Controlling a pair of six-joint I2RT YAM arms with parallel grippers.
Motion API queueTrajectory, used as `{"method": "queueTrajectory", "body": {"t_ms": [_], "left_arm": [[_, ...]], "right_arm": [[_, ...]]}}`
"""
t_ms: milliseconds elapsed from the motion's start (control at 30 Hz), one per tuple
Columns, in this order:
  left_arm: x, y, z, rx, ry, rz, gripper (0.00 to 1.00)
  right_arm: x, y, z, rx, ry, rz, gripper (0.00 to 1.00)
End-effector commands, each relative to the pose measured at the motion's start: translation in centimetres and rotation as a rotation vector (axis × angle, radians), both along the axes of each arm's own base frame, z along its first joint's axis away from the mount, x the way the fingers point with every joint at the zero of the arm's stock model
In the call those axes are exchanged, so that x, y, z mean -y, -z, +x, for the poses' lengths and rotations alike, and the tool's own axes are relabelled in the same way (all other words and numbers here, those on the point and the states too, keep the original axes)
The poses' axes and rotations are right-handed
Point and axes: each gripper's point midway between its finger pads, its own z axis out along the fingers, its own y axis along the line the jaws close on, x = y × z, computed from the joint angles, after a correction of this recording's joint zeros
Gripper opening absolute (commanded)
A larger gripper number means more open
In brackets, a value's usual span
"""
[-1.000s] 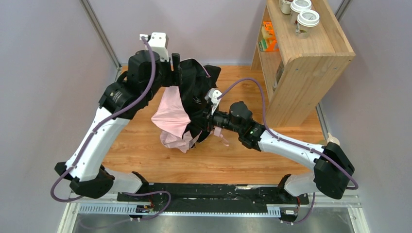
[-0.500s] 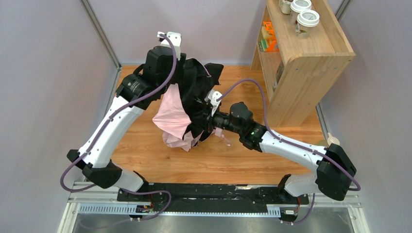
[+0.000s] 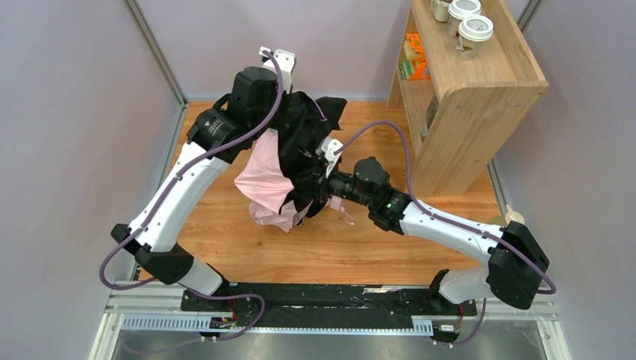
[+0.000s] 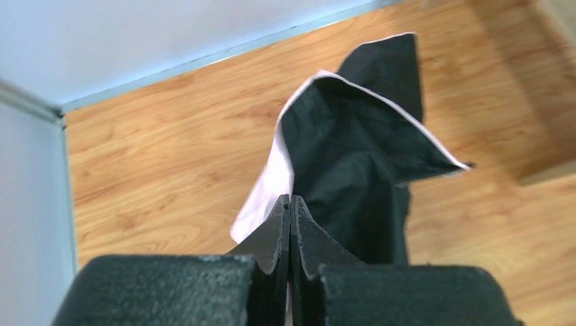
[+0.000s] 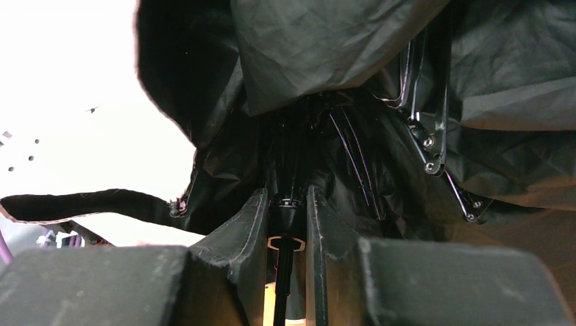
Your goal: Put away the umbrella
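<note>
So the left tool [image 4: 290,207], pinched tight on the umbrella [image 3: 264,174] canopy edge, has swung farther right, gathering fabric above the right tool [image 5: 285,204], which clamps the shaft [image 5: 282,278]. Folding's underway, not done.

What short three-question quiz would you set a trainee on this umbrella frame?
1. True or false: the left gripper is shut on canopy fabric of the umbrella.
2. What does the right gripper clamp? A. the wrist loop B. the black shaft C. a purple cable
3. Fill in: the lidded cups stand on top of the wooden ____.
Key: 1 true; 2 B; 3 shelf.
</note>
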Motion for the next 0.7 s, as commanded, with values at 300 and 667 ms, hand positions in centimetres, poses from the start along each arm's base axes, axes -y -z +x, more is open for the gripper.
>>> {"method": "queueTrajectory", "body": {"t_ms": [300,667], "left_arm": [[8.6,-2.6,-9.6,-0.116,0.479,-0.536,0.0],[8.1,2.7,-8.9,-0.221,0.393,-0.475,0.09]], "right_arm": [[-1.3,-8.0,1.3,0.038,-0.016,0.356,0.0],[1.1,-9.7,-0.6,0.084,-0.094,0.492,0.0]]}}
